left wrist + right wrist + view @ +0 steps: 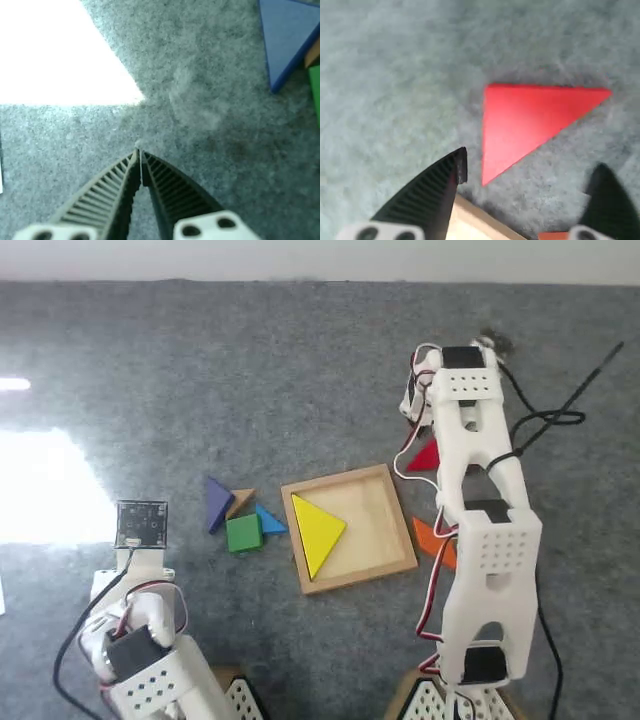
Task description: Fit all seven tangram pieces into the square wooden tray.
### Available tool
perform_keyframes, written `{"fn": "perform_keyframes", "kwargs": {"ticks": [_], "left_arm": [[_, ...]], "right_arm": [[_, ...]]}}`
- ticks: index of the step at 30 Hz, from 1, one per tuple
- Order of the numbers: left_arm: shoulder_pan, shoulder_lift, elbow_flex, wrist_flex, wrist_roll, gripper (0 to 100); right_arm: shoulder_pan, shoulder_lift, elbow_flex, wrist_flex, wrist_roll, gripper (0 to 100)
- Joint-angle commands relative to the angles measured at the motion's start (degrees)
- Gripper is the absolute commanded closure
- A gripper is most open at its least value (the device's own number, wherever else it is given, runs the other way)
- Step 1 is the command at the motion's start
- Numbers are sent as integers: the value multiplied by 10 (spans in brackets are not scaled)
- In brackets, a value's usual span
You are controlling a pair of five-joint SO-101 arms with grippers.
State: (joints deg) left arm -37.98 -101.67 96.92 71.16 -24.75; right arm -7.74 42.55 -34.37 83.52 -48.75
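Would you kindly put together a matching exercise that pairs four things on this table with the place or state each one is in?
Things:
1. yellow triangle
2. red triangle
3. green square
4. left gripper

Places or states:
A. shut, above the bare grey mat
B. lying inside the wooden tray
C. on the mat, just ahead of the open right gripper
D. outside the tray, next to a small blue triangle

Pairs: 1-B, 2-C, 3-D, 4-A.
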Motion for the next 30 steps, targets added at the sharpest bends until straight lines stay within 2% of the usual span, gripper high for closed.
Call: {"fn": "perform_keyframes", "kwargs": {"ticks": [1,7,11,17,26,30], "left_arm": [[4,1,-4,4,5,986],[4,1,-4,4,5,986],[4,1,-4,4,5,986],[4,1,-4,4,5,986],[4,1,-4,4,5,986],[4,1,-4,4,5,986]], "right_arm": [[15,9,-35,-26,-51,578],[11,57,-105,-34,-42,578],[31,96,-160,-30,-78,587],[64,157,-225,-31,-80,730],[62,204,-297,27,-75,705],[33,202,-336,59,-29,703]]}}
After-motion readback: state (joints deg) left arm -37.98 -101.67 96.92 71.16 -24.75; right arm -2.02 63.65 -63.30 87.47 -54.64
